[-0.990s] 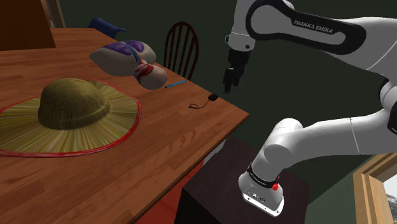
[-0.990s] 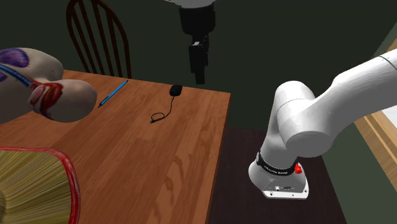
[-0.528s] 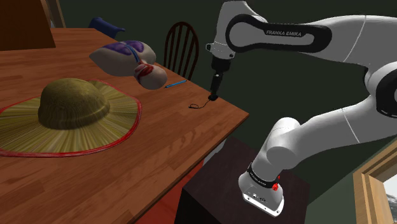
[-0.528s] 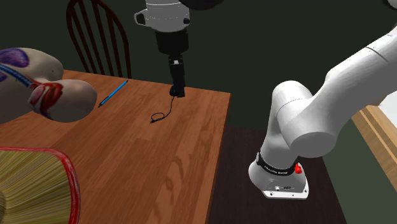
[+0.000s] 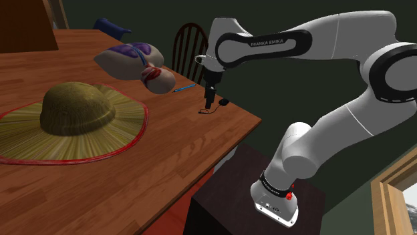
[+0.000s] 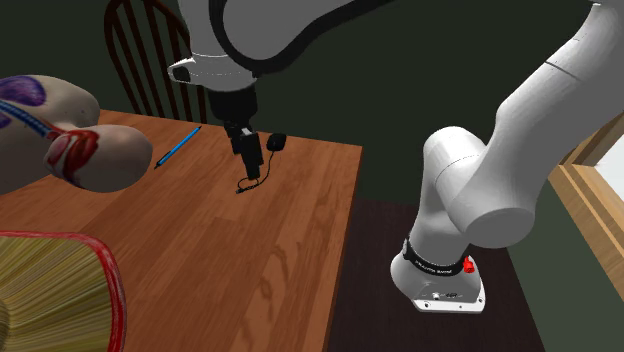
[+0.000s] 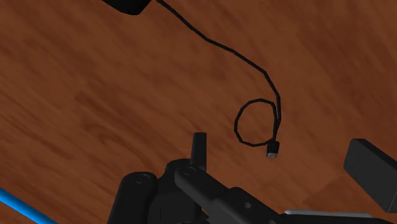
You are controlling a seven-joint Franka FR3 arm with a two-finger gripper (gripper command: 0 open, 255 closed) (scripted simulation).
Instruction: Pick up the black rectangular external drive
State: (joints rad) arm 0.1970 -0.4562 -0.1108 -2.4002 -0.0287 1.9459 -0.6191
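The arm (image 5: 347,30) is built of glossy white rounded shells, with dark grey bands at its joints. One dark band carries white lettering (image 5: 270,41) reading FRANKA EMIKA. Its white base (image 5: 270,207) sits under a black collar (image 5: 275,181) with small pale print and bears a red button (image 5: 289,196). The pincer (image 5: 208,105) is all black.

External drive (image 7: 129,5) partly off-frame.

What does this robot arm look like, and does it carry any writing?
A white arm of rounded tubular segments with dark joints, lettered FRANKA EMIKA in white on a dark band. Its base bears a red button. The two-finger gripper is all black.
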